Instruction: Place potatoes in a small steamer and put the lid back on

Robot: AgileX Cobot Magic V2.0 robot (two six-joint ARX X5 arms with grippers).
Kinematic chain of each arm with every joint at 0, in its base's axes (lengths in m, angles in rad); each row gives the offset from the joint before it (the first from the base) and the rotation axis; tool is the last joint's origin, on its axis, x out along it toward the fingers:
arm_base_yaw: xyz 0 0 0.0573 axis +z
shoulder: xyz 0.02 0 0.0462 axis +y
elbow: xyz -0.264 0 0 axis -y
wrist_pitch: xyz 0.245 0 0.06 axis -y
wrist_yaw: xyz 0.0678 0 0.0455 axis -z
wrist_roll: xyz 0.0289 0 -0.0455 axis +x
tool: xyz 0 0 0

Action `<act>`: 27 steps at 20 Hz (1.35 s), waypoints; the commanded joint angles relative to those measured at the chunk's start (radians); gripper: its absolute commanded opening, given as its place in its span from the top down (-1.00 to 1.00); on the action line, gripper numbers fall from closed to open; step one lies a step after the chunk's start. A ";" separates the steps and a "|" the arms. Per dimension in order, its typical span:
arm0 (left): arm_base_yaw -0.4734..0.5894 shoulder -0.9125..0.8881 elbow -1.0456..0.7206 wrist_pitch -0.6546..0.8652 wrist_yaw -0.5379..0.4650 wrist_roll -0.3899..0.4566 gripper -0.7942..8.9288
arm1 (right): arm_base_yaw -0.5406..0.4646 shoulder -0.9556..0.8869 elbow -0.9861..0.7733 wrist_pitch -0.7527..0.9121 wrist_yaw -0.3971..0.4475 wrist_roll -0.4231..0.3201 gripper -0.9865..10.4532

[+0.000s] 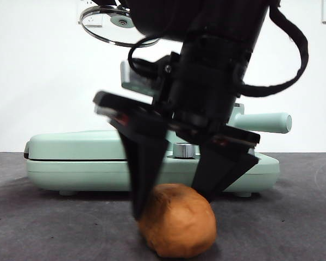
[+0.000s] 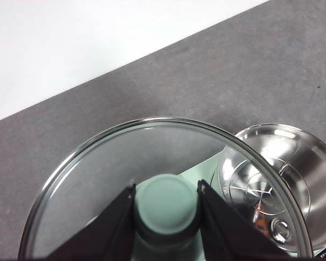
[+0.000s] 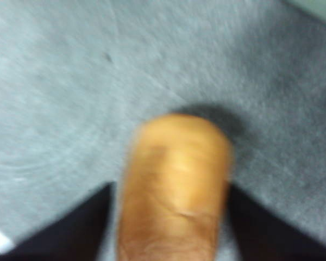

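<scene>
Potato [image 1: 177, 220] sits between my right hand's [image 1: 174, 204] spread jaws on the desk [image 1: 54, 228]; close squarely across its middle, while left hand [image 2: 167, 204] grips the lid [image 2: 98, 174] knob.

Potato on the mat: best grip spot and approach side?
Grip the potato across its narrow middle, coming from above. It lies flat on the mat, long axis between the right gripper fingers, which already straddle it, so the rounded flanks are open to them.
</scene>
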 commanded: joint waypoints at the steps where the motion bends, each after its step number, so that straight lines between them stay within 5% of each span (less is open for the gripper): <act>1: -0.004 -0.001 0.039 0.019 0.001 0.001 0.79 | 0.014 0.023 0.018 -0.002 0.001 -0.006 0.62; 6: 0.004 -0.001 0.039 0.013 0.001 0.001 0.79 | -0.039 0.010 0.130 -0.145 -0.042 -0.064 0.62; 10: 0.017 -0.001 0.039 0.013 0.001 0.001 0.79 | -0.180 0.010 0.387 -0.348 -0.049 -0.186 0.62; 14: 0.018 -0.001 0.039 0.007 0.001 0.001 0.79 | -0.354 0.021 0.627 -0.377 -0.056 -0.254 0.62; 19: 0.018 -0.001 0.039 0.005 0.002 0.000 0.79 | -0.529 0.119 0.805 -0.364 -0.119 -0.260 0.62; 27: 0.018 -0.001 0.039 0.004 0.001 0.000 0.79 | -0.573 0.246 0.824 -0.270 -0.212 -0.260 0.62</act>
